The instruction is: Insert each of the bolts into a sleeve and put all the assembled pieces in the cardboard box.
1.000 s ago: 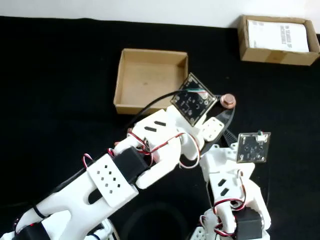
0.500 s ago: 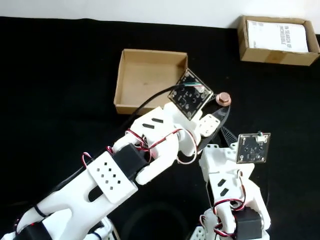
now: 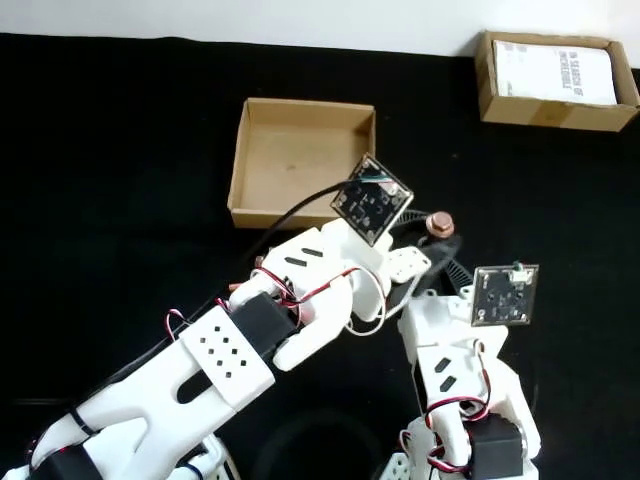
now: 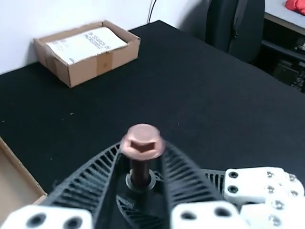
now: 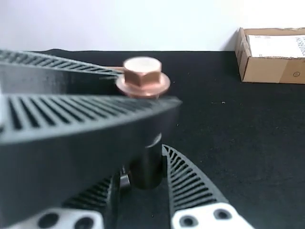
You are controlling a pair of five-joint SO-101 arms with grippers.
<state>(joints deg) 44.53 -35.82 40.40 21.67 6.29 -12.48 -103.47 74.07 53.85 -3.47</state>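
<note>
– On the black table (image 3: 120, 150), what has shifted in the last second?

– From the biggest thing down: the cardboard box (image 3: 300, 160) lies where it did, its floor bare. The second box (image 3: 555, 80), with the paper sheet in it, sits at the far corner as before. The left gripper (image 4: 141, 160) has come straight down. It has carried the bolt (image 3: 437, 223) along with it.

– What does that mean for the job?

– I'd judge the insertion is under way, because the bolt has come down over the sleeve (image 5: 147, 164). Nothing assembled has reached the cardboard box yet.

– How do the jaws stand?

– The left gripper's are opening around the bolt's shank, just under the copper head. The right gripper's are narrowly parted and pressed on the dark sleeve, which stands upright.

– Do the views tell different things?

– Yes. The high view gives the layout, with the bolt's head a small copper disc near the cardboard box's near corner. The left wrist view looks down the shank to a ring below it, which seems to be the sleeve's mouth. I cannot tell whether the tip has entered. The right wrist view shows the stack from the side: the head above the left gripper's ribbed fingers (image 5: 86, 124), the sleeve beneath them.
</note>
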